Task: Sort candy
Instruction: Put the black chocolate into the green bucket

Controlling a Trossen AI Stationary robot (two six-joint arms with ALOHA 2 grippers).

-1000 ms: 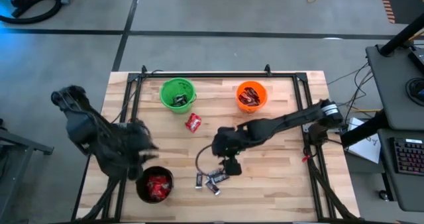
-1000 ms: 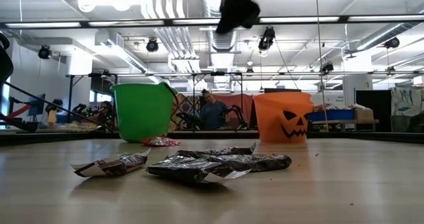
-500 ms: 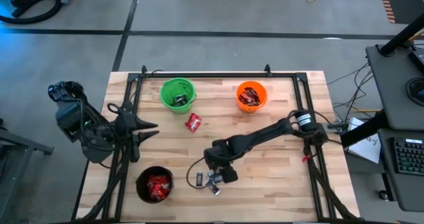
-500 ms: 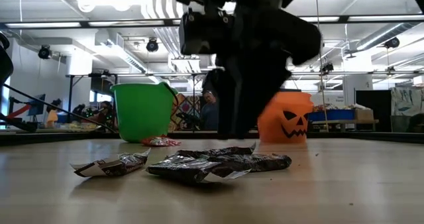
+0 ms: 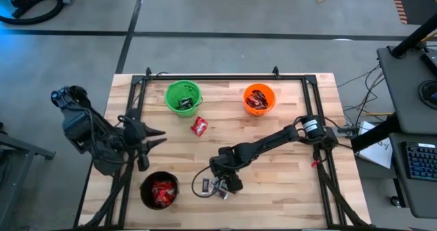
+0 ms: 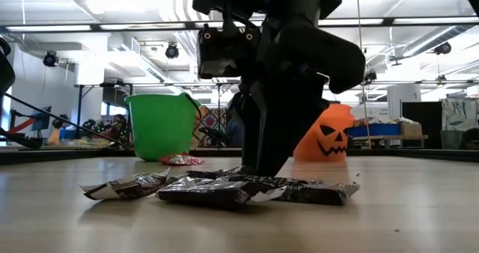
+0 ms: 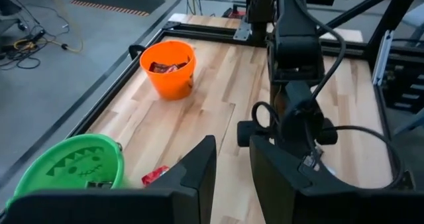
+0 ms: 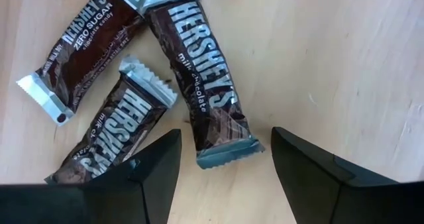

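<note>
Three brown Hershey's candy bars lie flat on the wood near the table's front middle: a long one (image 8: 199, 78), a zero-sugar one (image 8: 83, 48) and a short one (image 8: 116, 134). My right gripper (image 8: 225, 164) is open just above them, its fingers either side of the long bar's end (image 8: 225, 148). A red candy (image 5: 199, 126) lies between the green bucket (image 5: 183, 96) and the bars. My left gripper (image 5: 158, 137) hangs mostly shut and holds nothing above the table's left side, pointing toward the right. My right gripper (image 6: 262, 167) comes down slanting from above onto the pile of bars, which lie flat on the table. One finger (image 8: 142, 168) covers the short bar's edge (image 8: 132, 154). Whether it presses on that bar I cannot tell.
An orange bucket (image 5: 259, 98) with dark bars stands at the far right of the middle. A black bucket (image 5: 159, 190) with red candy sits near the front left. A black metal frame (image 5: 225, 76) runs round the table's edges.
My right gripper has dropped from well above the table down onto the bars and moved a little toward the table's front. The bars under it have shifted. My left gripper has turned from above the black bucket to point across the table.
</note>
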